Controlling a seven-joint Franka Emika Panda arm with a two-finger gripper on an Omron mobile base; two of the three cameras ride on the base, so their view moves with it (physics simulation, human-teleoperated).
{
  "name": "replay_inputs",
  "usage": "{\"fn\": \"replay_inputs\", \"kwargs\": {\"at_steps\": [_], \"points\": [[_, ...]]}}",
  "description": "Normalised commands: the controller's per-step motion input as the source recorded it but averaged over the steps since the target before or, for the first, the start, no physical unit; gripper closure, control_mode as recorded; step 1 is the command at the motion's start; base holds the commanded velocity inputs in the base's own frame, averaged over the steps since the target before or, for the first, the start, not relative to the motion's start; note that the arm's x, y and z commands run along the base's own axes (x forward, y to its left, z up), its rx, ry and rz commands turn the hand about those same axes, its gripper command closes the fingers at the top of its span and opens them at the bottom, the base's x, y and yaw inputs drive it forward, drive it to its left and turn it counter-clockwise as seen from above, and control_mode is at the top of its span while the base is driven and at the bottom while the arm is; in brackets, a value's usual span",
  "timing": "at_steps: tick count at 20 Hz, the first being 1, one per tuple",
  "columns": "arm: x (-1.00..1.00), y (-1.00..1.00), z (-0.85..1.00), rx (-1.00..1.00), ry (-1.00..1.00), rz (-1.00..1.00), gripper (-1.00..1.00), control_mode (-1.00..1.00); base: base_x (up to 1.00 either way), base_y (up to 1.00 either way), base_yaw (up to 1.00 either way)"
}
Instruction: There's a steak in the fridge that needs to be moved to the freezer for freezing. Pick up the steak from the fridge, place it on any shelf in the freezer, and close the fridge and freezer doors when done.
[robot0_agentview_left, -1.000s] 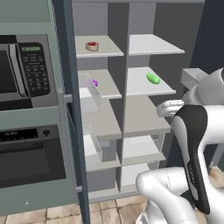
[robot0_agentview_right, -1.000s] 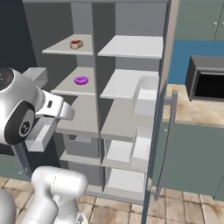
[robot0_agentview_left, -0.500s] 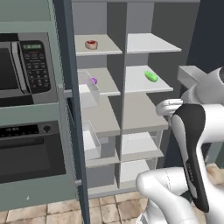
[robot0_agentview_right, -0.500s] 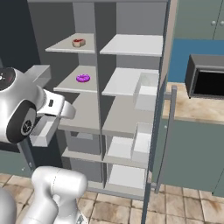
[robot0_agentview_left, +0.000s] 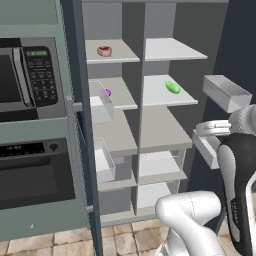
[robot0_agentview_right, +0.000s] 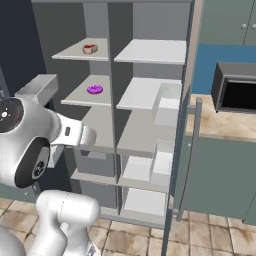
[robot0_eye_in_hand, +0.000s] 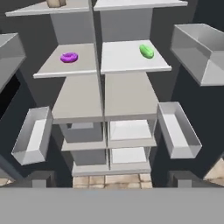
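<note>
Both doors hang open, the steak tops the left half, jaws spread over tile floor.

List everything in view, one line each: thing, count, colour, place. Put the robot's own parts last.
steak: one, red with tan rim, top shelf of the left half.
purple item: one, purple, second shelf of the left half.
green vegetable: one, green, second shelf of the right half.
shelves: pale grey, stacked in both halves.
doors: two, slate-blue, both swung open.
door bins: clear, on both open doors.
microwave: one, black-fronted, left of the unit.
oven: one, black, under the microwave.
second microwave: one, dark, on the counter to the right.
arm: one, white with dark joints, in front of the unit.
pincer: one, pale tips, open, holding nothing.
</note>
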Motion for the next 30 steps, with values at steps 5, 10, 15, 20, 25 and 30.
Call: {"fn": "replay_inputs", "kwargs": {"at_steps": [5, 10, 15, 20, 25, 30], "points": [[0.0, -0.55, -0.26, 0.0, -0.3, 0.03, -1.0, -1.0, 0.0, 0.0, 0.0], [0.0, -0.52, -0.02, 0.0, -0.14, 0.01, -1.0, -1.0, 0.0, 0.0, 0.0], [0.0, -0.56, -0.07, 0.0, -0.13, 0.0, -1.0, -1.0, 0.0, 0.0, 0.0], [0.0, -0.64, -0.2, 0.0, -0.02, 0.01, -1.0, -1.0, 0.0, 0.0, 0.0], [0.0, -0.72, -0.15, 0.0, -0.07, 0.08, -1.0, -1.0, 0.0, 0.0, 0.0], [0.0, -0.67, -0.21, 0.0, -0.14, 0.18, -1.0, -1.0, 0.0, 0.0, 0.0]]}}
